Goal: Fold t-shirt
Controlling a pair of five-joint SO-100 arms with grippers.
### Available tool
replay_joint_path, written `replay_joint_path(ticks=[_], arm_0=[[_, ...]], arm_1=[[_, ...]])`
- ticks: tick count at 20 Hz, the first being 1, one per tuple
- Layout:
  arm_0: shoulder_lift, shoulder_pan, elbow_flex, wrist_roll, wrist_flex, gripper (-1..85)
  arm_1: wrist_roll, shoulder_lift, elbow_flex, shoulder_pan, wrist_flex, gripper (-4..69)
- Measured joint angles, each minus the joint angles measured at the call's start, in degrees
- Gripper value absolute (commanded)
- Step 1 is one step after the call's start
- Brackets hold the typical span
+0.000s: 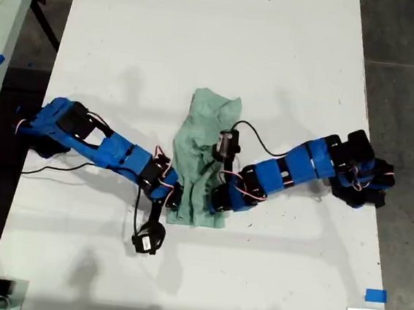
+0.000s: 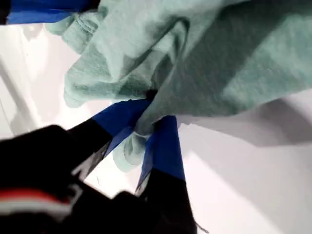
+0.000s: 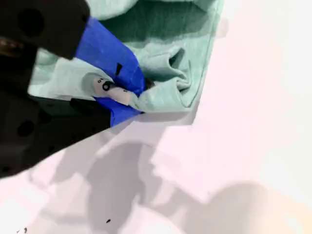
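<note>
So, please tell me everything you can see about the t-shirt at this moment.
The t-shirt is pale mint green, plain, of soft knit-looking cloth. It lies crumpled and bunched into a narrow strip near the middle of the white table, with many folds and a stitched hem showing. My first gripper is pinching a fold of it, and my second gripper is closed on an edge. In the exterior view both arms meet at its lower part.
</note>
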State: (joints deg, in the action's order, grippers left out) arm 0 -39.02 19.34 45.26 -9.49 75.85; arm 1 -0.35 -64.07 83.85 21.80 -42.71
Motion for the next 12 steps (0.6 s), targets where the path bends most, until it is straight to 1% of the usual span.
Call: replay_joint_path(ticks=[4, 7, 9, 12], arm_0=[[-5.54, 3.78, 0.18, 0.00, -0.26, 0.0], [-10.20, 5.36, 0.70, -0.53, 0.00, 0.0], [-13.80, 4.75, 2.29, 0.09, 1.23, 0.0], [-17.75, 0.35, 3.87, 3.60, 5.01, 0.0]], arm_1=[[3.60, -1.93, -0.53, 4.04, 0.44, -1.3], [4.22, -7.21, -0.53, 4.92, 0.18, -1.3], [1.85, -11.95, -0.26, 3.78, -2.11, -1.3], [-4.04, -19.95, 4.22, -2.64, -3.52, -1.3]])
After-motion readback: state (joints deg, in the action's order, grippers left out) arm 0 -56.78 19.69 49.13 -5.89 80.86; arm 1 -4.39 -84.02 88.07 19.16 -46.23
